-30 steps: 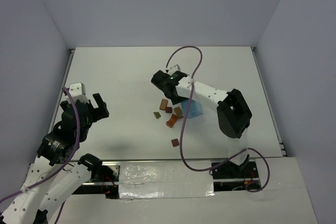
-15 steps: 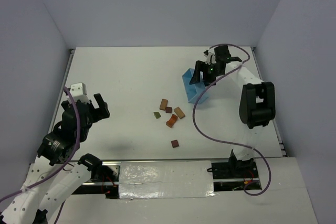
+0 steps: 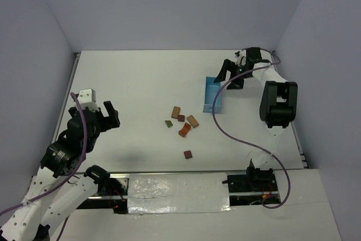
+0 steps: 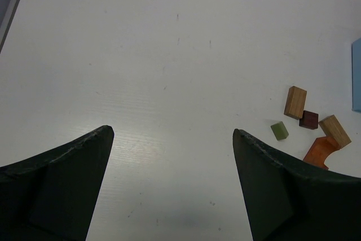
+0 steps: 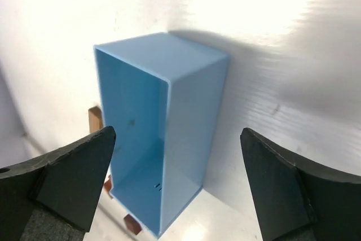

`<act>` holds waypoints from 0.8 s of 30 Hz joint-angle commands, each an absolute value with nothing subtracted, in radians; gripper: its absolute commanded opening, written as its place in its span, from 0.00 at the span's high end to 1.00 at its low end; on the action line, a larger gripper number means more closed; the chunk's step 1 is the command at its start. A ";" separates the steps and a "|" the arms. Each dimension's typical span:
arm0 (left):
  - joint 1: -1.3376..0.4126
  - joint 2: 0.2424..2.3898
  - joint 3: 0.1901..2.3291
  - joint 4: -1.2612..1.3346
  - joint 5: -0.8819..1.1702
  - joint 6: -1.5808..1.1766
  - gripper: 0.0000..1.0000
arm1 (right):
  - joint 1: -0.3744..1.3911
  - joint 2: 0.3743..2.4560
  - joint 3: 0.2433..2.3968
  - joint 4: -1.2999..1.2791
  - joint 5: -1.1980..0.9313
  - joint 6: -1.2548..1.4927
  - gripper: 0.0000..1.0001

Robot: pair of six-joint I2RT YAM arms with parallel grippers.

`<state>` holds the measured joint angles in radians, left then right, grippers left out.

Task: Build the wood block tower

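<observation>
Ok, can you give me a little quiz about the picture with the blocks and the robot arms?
1. True or false: the blocks are already stacked into a tower.
2. The right fingers are: A open and empty; B shut tight; C gripping something.
3. How many blocks lie loose on the table in the overhead view?
Key: 1 false; 2 A; 3 six.

A cluster of wooden blocks [image 3: 181, 121] sits at centre frame, one lower down. A blue tray [image 3: 212, 97] stands to their upper right. Open table [image 3: 130, 83] spreads left.
</observation>
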<state>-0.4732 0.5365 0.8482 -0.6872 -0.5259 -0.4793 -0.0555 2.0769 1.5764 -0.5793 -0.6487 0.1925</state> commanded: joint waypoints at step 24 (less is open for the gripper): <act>-0.491 0.531 0.844 -0.646 -0.517 -0.460 0.00 | 0.336 2.135 1.787 -0.785 0.195 0.237 0.96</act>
